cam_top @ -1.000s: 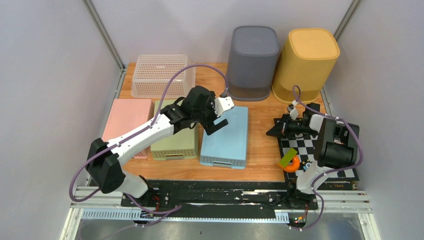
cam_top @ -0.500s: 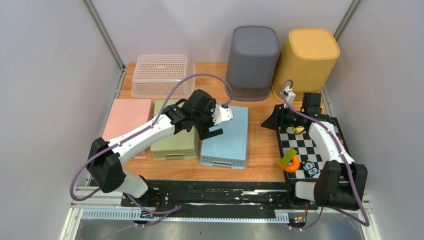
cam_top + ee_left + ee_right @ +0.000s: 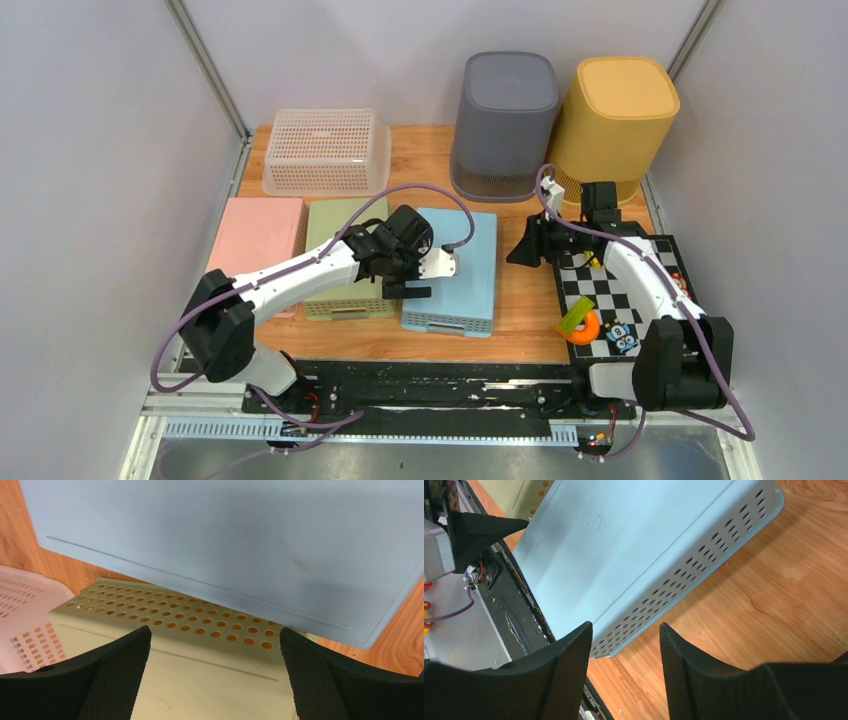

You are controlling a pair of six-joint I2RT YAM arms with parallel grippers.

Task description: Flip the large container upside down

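The large light-blue container point(image 3: 455, 265) lies bottom up on the wooden table, its perforated rim down point(image 3: 624, 555). In the left wrist view its flat bottom point(image 3: 225, 540) fills the upper part of the picture. My left gripper point(image 3: 412, 278) hovers open over the seam between this container and the green one point(image 3: 200, 680), with nothing between its fingers point(image 3: 115, 675). My right gripper point(image 3: 520, 248) hangs open above bare wood just right of the blue container, pointing at its side wall. Nothing sits between its fingers point(image 3: 569, 665).
A pink container point(image 3: 255, 240) and a green one point(image 3: 345, 290) lie bottom up left of the blue one. A white basket point(image 3: 325, 150), a grey bin point(image 3: 505, 120) and a yellow bin point(image 3: 610, 125) stand inverted at the back. A checkered board point(image 3: 625, 290) with small toys lies at the right.
The left gripper has drawn back toward the near edge, off the blue container's far left corner. The right arm has swung left from the checkered board and its jaws have opened.
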